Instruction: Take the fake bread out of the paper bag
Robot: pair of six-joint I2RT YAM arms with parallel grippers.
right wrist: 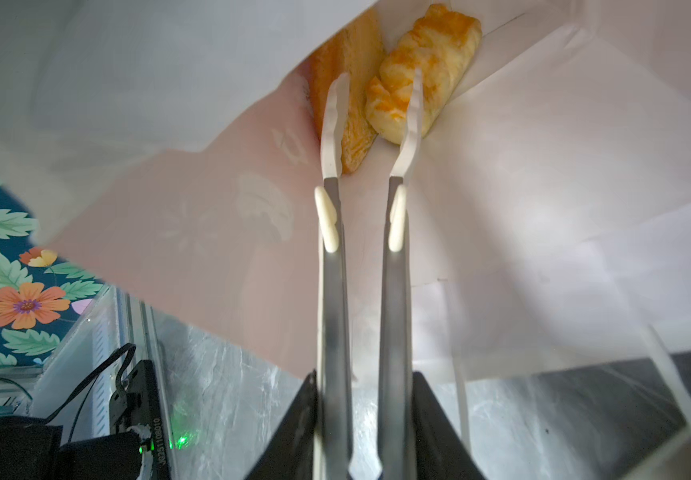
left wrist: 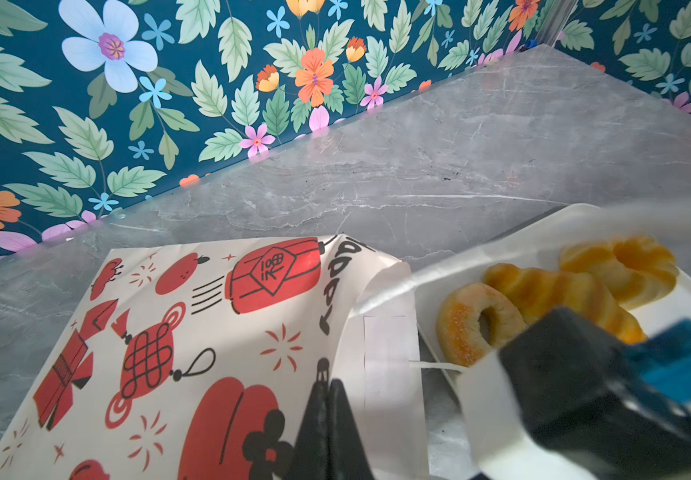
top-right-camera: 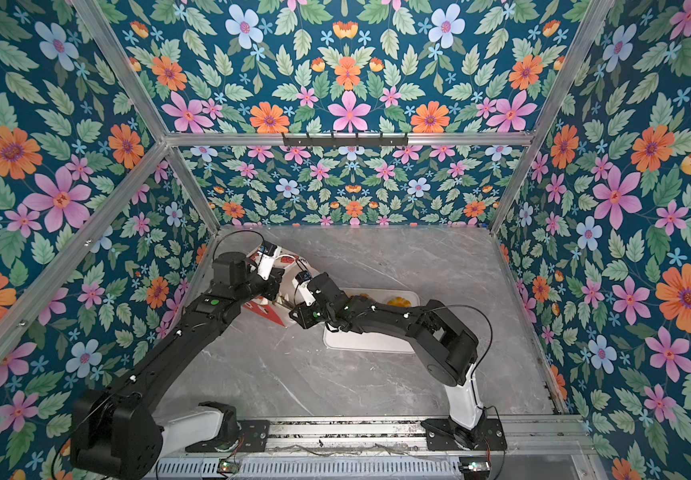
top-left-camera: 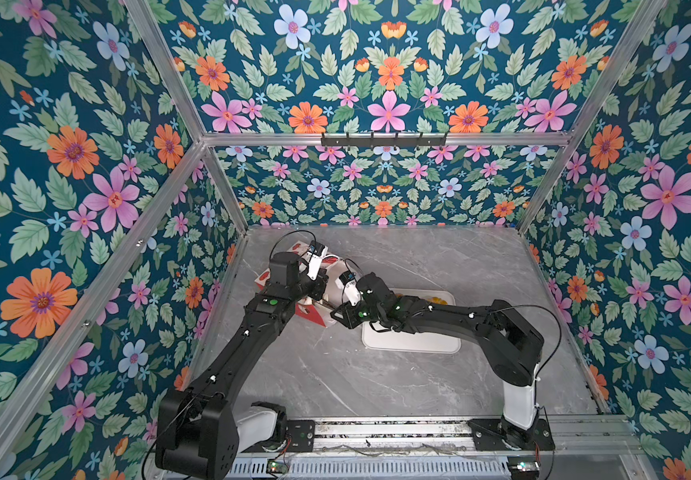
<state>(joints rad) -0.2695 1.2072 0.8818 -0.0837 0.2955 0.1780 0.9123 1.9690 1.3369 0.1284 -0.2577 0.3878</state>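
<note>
The fake bread was split: a braided roll (right wrist: 422,79) and a flat golden pastry (right wrist: 354,91) lay deep inside the paper bag (left wrist: 194,332), while a ring doughnut (left wrist: 474,322) and two twisted rolls (left wrist: 622,270) sat on the white tray (top-left-camera: 410,345) beside it. The right gripper (right wrist: 371,415) held metal tongs (right wrist: 366,270) with tips narrowly parted beside the roll. The left gripper (left wrist: 329,419) pinched the bag's mouth edge closed.

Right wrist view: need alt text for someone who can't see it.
Metal tongs held in the right gripper reach into the white inside of the paper bag, their tips apart in front of two golden toy pastries: a braided roll and a flatter piece. Grey marble table shows below.
</note>
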